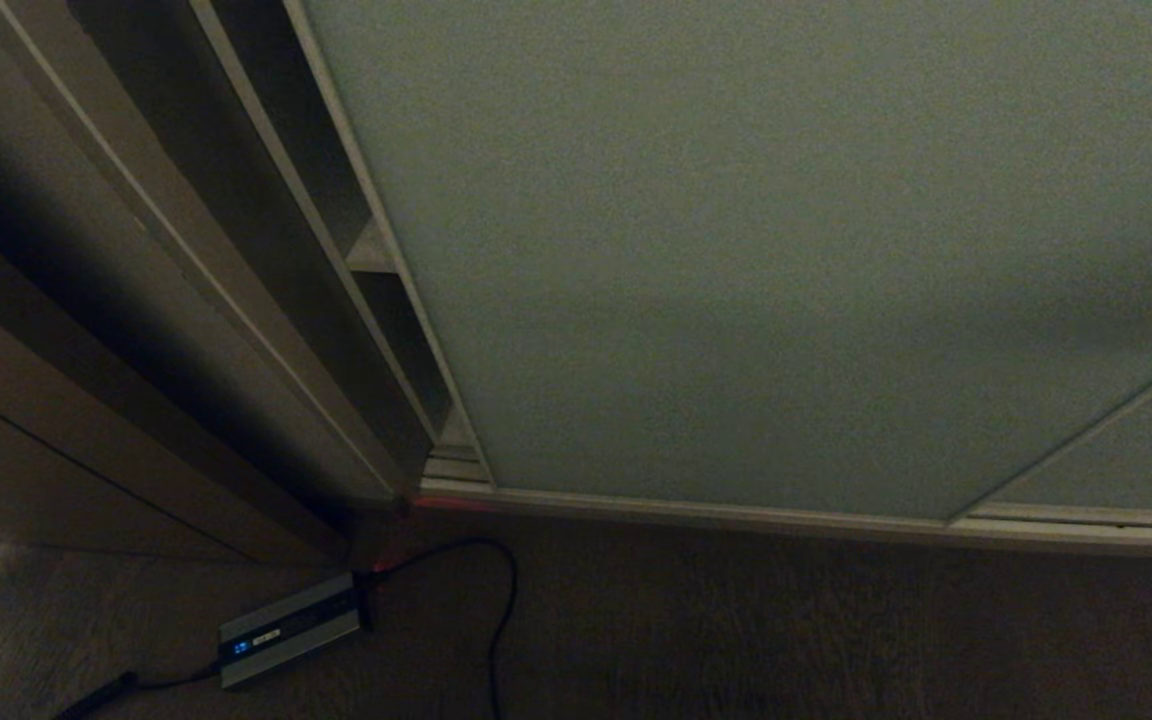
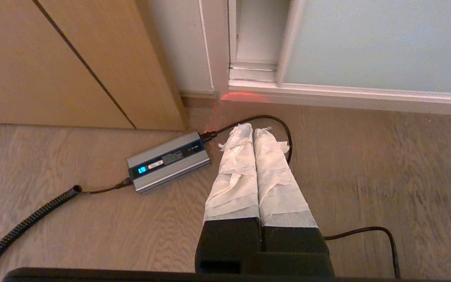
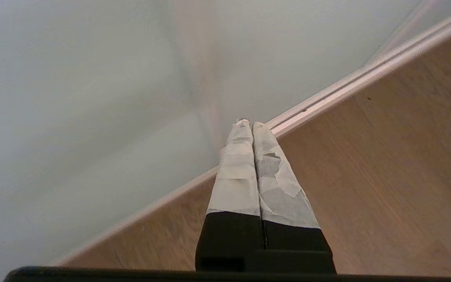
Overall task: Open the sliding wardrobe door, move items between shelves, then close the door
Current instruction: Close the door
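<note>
door: sliding wardrobe door (image 1: 786,250) nearly shut, narrow gap at its left edge, shelves (image 1: 372,252) just visible inside | right claw (image 3: 252,124): clenched, empty, tips near panel and bottom rail (image 3: 327,100) | left claw (image 2: 253,128): clenched, empty, over floor by charger (image 2: 168,161) | advice: press the frame edge, push steadily along the rail

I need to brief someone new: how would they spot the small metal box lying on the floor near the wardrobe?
Start at the tall grey-green sliding wardrobe door and follow its pale bottom track to the left corner by the brown wooden casing. On the wood-grain floor just in front lies the flat silver rectangular box. It alone shows a small blue lit display, with black cables at both ends.
</note>
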`<state>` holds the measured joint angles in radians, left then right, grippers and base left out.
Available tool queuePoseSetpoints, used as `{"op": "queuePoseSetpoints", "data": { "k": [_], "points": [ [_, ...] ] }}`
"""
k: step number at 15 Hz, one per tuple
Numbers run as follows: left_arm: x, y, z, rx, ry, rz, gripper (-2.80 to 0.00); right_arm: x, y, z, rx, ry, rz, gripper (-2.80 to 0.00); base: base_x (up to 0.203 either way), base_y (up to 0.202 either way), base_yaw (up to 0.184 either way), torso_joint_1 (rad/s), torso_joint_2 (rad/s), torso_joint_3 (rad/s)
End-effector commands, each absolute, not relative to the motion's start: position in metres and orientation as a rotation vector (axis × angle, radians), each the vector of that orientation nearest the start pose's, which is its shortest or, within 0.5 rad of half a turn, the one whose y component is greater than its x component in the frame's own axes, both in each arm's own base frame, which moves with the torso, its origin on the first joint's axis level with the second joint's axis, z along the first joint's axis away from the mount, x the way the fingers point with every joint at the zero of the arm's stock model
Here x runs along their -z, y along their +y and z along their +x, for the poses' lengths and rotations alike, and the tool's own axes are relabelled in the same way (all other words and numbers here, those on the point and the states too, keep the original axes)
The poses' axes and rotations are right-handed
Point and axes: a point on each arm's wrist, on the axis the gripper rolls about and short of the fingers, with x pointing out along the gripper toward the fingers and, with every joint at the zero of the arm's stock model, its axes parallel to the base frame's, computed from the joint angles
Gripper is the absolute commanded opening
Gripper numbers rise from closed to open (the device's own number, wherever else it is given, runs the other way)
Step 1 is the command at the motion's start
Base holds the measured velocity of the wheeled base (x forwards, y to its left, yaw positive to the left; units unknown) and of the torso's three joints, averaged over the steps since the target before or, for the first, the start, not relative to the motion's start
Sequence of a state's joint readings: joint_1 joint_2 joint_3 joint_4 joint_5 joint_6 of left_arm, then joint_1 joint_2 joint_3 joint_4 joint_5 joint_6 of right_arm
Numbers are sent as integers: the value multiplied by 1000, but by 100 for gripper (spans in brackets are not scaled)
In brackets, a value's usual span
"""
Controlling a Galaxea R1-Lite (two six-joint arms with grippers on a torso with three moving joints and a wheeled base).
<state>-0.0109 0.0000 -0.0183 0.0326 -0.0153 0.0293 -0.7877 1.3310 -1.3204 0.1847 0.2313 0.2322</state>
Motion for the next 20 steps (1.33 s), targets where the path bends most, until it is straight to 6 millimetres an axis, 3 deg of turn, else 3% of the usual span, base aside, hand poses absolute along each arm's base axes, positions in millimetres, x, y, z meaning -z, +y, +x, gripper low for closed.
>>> {"op": "queuePoseSetpoints", "data": {
  "k": [1,11,16,20],
  "points": [
    [-77,0,-24,26,13,29,-280,-341,-162,165,582,128,358,-280,0,0,0,0,0,0],
    [-77,0,-24,26,13,29,-280,-331,-213,222,375,68,335,-280,0,0,0,0,0,0],
    [-77,0,-24,26,15,29,-280,-323,-213,234,188,101,388,-280,0,0,0,0,0,0],
    [-77,0,-24,26,13,29,-280,-315,-207,250,137,132,403,-280,0,0,0,0,0,0]
  ]
}}
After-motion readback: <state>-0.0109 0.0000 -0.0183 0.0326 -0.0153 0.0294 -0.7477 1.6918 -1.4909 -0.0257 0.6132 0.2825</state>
